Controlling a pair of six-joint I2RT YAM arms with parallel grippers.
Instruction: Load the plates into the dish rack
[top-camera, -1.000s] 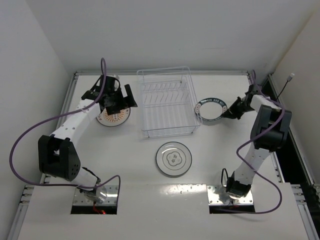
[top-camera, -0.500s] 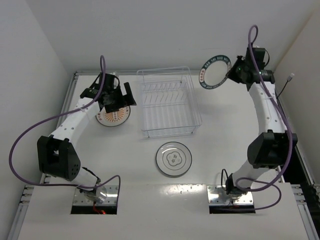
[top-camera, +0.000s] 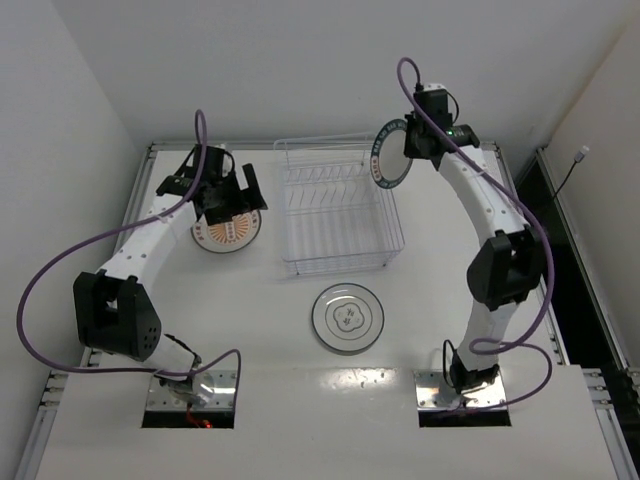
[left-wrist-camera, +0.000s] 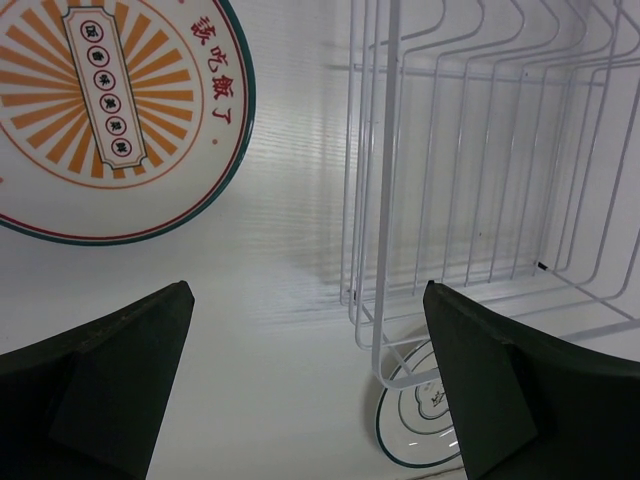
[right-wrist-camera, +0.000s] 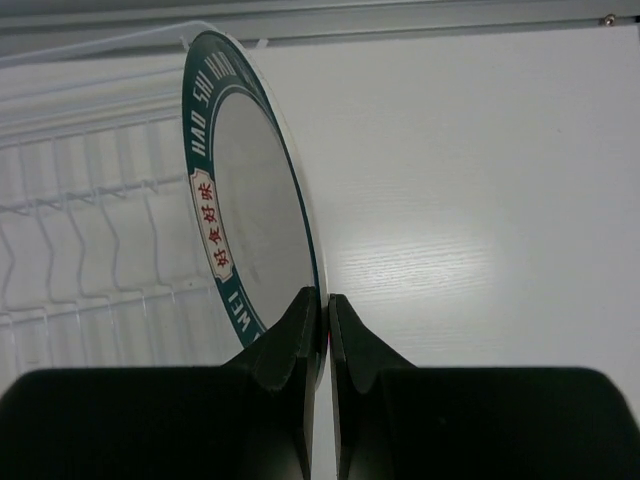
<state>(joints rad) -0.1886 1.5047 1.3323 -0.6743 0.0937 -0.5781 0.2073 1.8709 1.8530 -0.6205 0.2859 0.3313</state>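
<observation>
My right gripper (top-camera: 413, 146) is shut on the edge of the dark-blue rimmed plate (top-camera: 391, 157) and holds it on edge in the air over the far right corner of the dish rack (top-camera: 340, 268). In the right wrist view the gripper (right-wrist-camera: 326, 300) pinches the plate's rim (right-wrist-camera: 250, 200), with the rack's wires (right-wrist-camera: 90, 230) behind it. My left gripper (top-camera: 236, 198) is open and empty above the orange sunburst plate (top-camera: 228, 233), which lies flat left of the rack. In the left wrist view the gripper (left-wrist-camera: 308, 292) is wide open, with the orange plate (left-wrist-camera: 110, 110) at the upper left. The grey-ringed plate (top-camera: 347, 318) lies flat in front of the rack.
The rack's wire wall (left-wrist-camera: 470, 150) fills the right of the left wrist view, with the grey-ringed plate (left-wrist-camera: 425, 425) showing below its corner. A raised rim (top-camera: 320, 146) borders the table's far edge, with white walls behind and on both sides.
My right arm has lifted the blue-rimmed plate off the table right of the rack and swung it up and left over the rack's far right corner. My left gripper rose slightly.
</observation>
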